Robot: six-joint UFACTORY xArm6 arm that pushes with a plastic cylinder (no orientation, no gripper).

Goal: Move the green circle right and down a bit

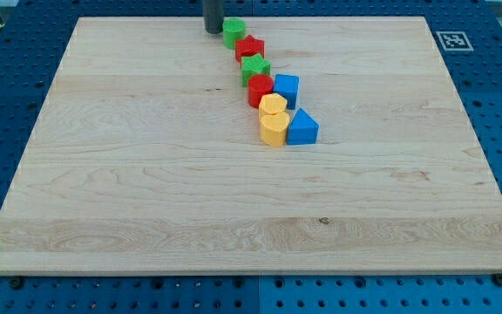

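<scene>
I see the green circle [233, 32] as a short green cylinder standing flat on the wooden surface [146, 174], near the view's top edge, a little left of centre. It heads a chain of blocks, touching the red star [250, 48] at its lower right.

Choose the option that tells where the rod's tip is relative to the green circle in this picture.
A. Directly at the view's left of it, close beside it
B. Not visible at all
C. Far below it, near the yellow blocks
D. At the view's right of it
A: my tip sits close beside the green circle, on the view's left of it, near the board's top edge.
</scene>
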